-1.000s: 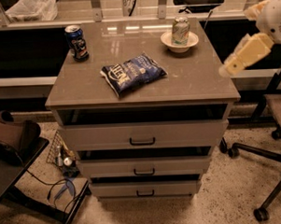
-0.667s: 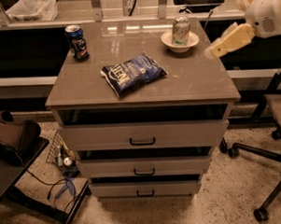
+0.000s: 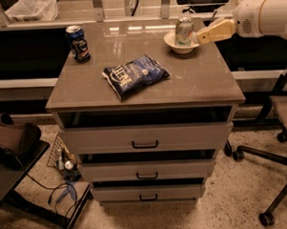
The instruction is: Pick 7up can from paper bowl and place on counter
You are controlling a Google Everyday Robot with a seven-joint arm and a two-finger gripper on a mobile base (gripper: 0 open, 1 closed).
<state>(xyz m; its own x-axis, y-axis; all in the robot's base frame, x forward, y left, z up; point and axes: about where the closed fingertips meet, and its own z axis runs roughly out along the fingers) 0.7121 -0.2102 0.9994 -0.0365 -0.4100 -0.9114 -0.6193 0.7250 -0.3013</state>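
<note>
One 7up can (image 3: 184, 30) stands upright in the one paper bowl (image 3: 178, 47) at the bench's (image 3: 199, 80) far right. The one hand (image 3: 200, 37) hangs just beside it; it is wide open. One blue can (image 3: 77, 43) and one chip bag (image 3: 135, 75) lie apart.

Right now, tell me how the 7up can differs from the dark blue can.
Colour: the 7up can is pale green and silvery; the dark blue can is dark blue. Support: the 7up can stands in the paper bowl; the dark blue can stands straight on the counter. Place: the 7up can is back right, the tool close on its right; the dark blue can is back left. Both stand upright.
</note>
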